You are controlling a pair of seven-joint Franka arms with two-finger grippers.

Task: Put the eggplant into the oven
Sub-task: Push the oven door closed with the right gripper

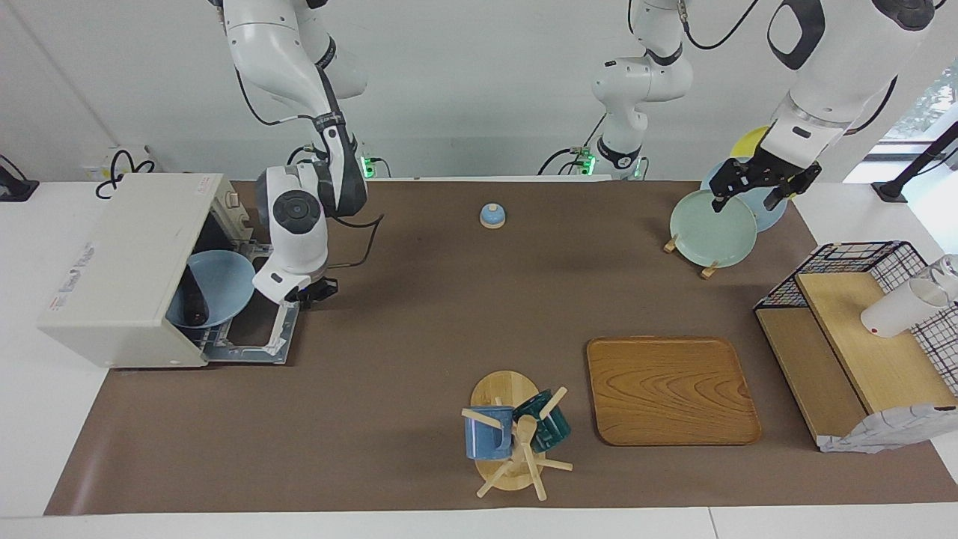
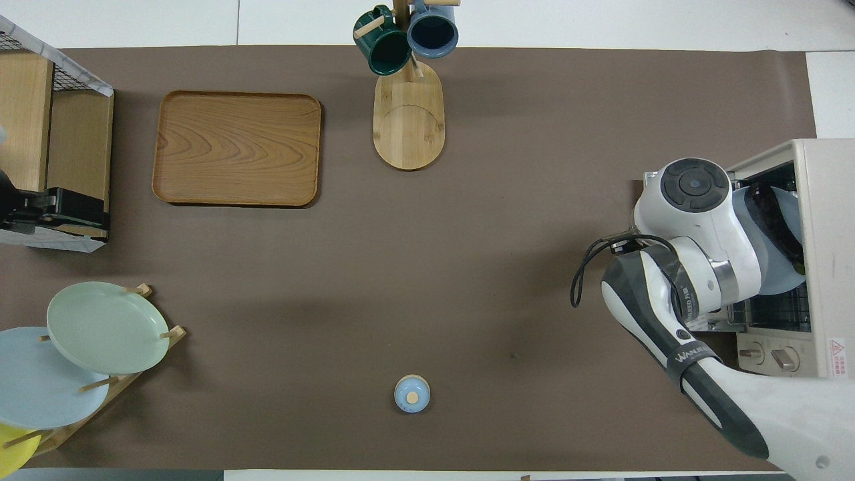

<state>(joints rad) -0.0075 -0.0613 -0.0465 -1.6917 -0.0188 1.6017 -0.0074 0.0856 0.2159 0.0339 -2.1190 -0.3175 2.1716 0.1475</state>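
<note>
The off-white oven point(image 1: 112, 262) stands at the right arm's end of the table with its door point(image 1: 258, 340) folded down open. A light blue plate point(image 1: 221, 284) leans in the oven's mouth, partly sticking out over the door. The dark eggplant point(image 1: 194, 299) lies on that plate, inside the oven. In the overhead view the eggplant point(image 2: 778, 217) shows glossy on the plate point(image 2: 778, 277) within the oven point(image 2: 828, 234). My right gripper point(image 1: 314, 292) hangs low at the open door's outer edge, away from the plate. My left gripper point(image 1: 760, 195) is open and empty, raised over the plate rack.
A small blue bell point(image 1: 492, 215) sits near the robots at mid-table. A wooden tray point(image 1: 670, 389) and a mug tree point(image 1: 516, 434) with two mugs lie farther out. A plate rack point(image 1: 712, 228) and a black wire rack point(image 1: 861, 329) with a white cup stand at the left arm's end.
</note>
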